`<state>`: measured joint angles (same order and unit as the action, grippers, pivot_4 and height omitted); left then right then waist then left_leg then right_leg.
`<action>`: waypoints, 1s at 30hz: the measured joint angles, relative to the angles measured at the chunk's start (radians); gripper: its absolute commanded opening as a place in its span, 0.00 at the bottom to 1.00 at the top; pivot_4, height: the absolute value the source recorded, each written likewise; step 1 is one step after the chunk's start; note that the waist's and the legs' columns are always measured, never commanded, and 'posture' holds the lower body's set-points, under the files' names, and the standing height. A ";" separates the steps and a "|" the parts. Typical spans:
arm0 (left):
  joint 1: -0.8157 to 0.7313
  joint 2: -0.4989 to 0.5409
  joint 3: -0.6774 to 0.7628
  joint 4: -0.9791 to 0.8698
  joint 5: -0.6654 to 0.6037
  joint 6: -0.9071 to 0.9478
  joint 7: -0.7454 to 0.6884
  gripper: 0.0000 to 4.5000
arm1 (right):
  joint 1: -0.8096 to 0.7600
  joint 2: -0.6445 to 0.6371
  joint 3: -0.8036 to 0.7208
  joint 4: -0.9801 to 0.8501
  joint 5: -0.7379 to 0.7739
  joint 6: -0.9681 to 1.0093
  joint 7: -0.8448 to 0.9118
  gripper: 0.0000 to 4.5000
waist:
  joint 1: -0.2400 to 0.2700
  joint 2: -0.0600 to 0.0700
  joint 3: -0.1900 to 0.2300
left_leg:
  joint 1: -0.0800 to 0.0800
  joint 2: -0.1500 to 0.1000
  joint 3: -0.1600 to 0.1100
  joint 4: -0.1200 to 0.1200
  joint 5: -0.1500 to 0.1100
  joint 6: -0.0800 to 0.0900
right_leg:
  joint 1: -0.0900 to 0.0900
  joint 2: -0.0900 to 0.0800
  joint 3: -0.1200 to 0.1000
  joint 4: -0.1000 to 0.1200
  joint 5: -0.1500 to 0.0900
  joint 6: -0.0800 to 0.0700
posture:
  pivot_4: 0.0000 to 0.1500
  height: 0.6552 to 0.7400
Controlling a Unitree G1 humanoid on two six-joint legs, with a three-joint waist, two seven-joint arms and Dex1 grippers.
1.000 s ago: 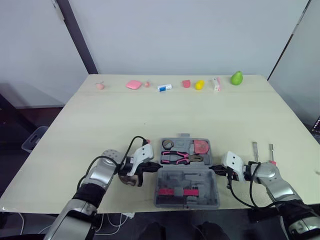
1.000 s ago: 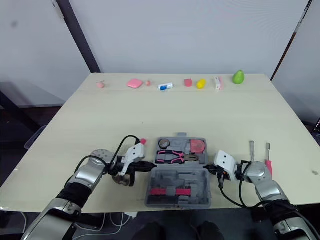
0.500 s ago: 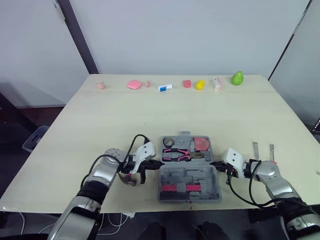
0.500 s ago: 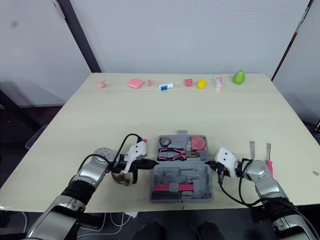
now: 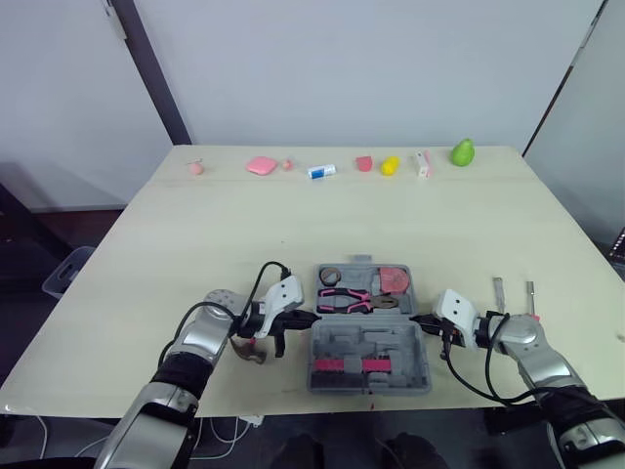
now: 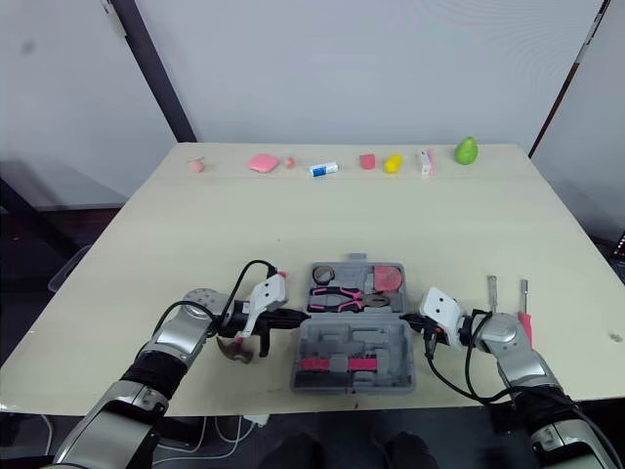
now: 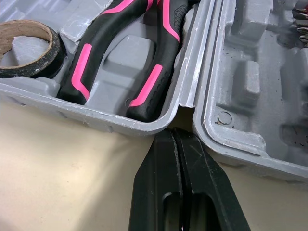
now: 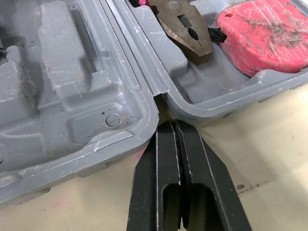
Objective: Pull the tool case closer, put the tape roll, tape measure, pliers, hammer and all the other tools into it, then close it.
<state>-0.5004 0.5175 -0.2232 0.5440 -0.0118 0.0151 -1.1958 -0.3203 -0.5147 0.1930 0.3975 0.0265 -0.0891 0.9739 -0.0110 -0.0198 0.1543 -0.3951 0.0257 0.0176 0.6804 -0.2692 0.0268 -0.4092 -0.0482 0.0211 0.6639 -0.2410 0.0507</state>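
Tool case (image 5: pixel 344 342), lying open near the middle of the worktop's (image 5: pixel 195 225) near edge, one half toward the far edge and the other toward the near edge. The far half holds the tape roll (image 5: pixel 330 277), the pink-handled pliers (image 5: pixel 354 301) and the pink tape measure (image 5: pixel 395 280); the near half carries a pink strip (image 5: pixel 354 366) in grey moulded recesses.

The eye views show the whole case and both arms flanking it. The left wrist view alone resolves the notch at the hinge end that faces the worktop's left edge, with the pliers' handles and the tape roll just beyond it. The right wrist view resolves the opposite hinge end, with the pliers' metal nose and the tape measure close by.

Left end effector (image 7: pixel 174 135): fingers pressed together, gripping nothing, tips at the hinge notch. Right end effector (image 8: pixel 174 126): likewise pressed together and empty, tips at its own hinge notch.

Two slim tools (image 5: pixel 499 293) lie outside the case toward the worktop's right edge. A row of small objects, including a green one (image 5: pixel 462 152), lines the far edge.
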 measured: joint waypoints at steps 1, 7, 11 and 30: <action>0.000 0.000 0.000 0.000 0.000 0.000 0.000 0.01 | 0.001 0.001 -0.001 -0.001 0.000 0.001 0.000 0.00 | 0.000 0.000 0.000 | 0.000 0.000 0.000 0.000 0.000 0.000 | 0.000 0.000 0.000 0.000 0.000 0.000 | 1.00 1.00; -0.001 0.003 0.000 0.000 0.000 0.000 0.000 0.01 | 0.005 0.009 -0.006 -0.002 0.000 0.003 -0.001 0.00 | -0.002 0.000 0.000 | 0.000 0.000 0.000 0.000 0.000 0.000 | 0.000 0.000 0.000 0.000 0.000 0.000 | 1.00 1.00; -0.008 0.003 0.000 0.012 0.000 0.000 0.000 0.01 | 0.005 0.012 -0.006 -0.002 0.000 0.003 -0.001 0.00 | -0.002 0.000 0.000 | 0.000 0.000 0.000 0.000 0.000 0.000 | 0.000 0.000 0.000 0.000 0.000 0.000 | 1.00 1.00; -0.012 0.001 0.010 0.029 0.008 -0.016 0.000 0.01 | -0.017 0.032 -0.010 0.048 -0.024 -0.051 -0.023 0.00 | -0.003 0.000 0.000 | 0.000 0.000 0.000 0.000 0.000 0.000 | 0.000 0.000 0.000 0.000 0.000 0.000 | 1.00 1.00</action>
<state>-0.5126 0.5190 -0.2128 0.5733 -0.0042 -0.0011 -1.1958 -0.3374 -0.4827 0.1831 0.4454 0.0020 -0.1404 0.9509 -0.0140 -0.0198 0.1542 -0.3950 0.0259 0.0177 0.6804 -0.2692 0.0268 -0.4092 -0.0480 0.0211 0.6640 -0.2410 0.0506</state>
